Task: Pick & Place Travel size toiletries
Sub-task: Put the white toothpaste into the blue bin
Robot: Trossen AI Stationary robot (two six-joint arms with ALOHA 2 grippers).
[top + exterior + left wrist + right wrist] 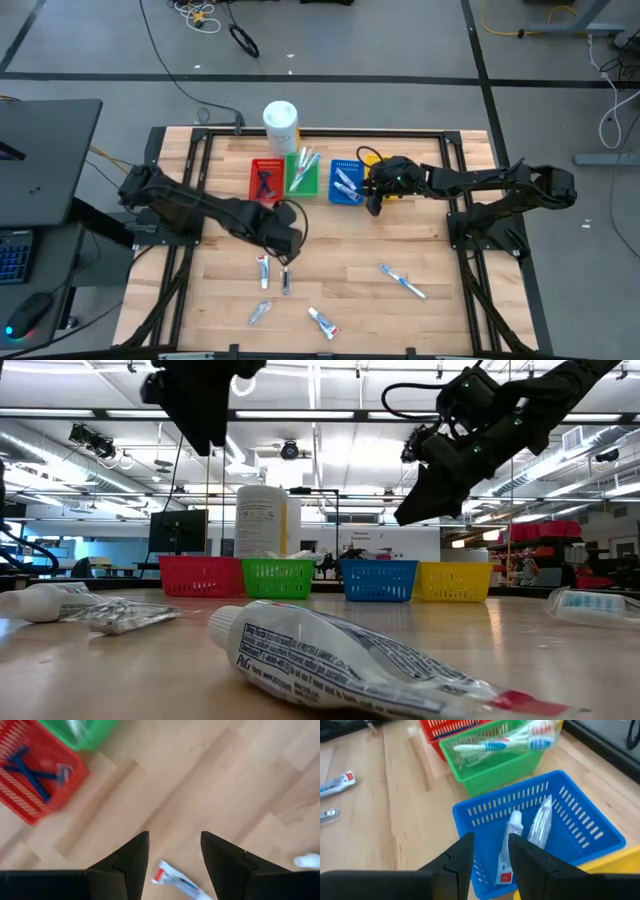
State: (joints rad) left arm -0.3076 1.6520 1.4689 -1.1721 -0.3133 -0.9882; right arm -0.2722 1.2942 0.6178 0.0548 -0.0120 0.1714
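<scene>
Across bins: razors, brushes, tubes sorted; five items left on table. Both grippers open, empty.

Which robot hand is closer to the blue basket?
The right gripper is closer, hanging open just beside the blue basket. The left gripper is open farther off, above the loose tubes.

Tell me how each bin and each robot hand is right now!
Red bin: holds dark blue razors.
Green bin: holds toothbrushes.
Blue bin: holds two tubes.
Yellow bin: contents hidden.
Left gripper: open, empty, above a tube on the table.
Right gripper: open, empty, over the blue bin.
</scene>
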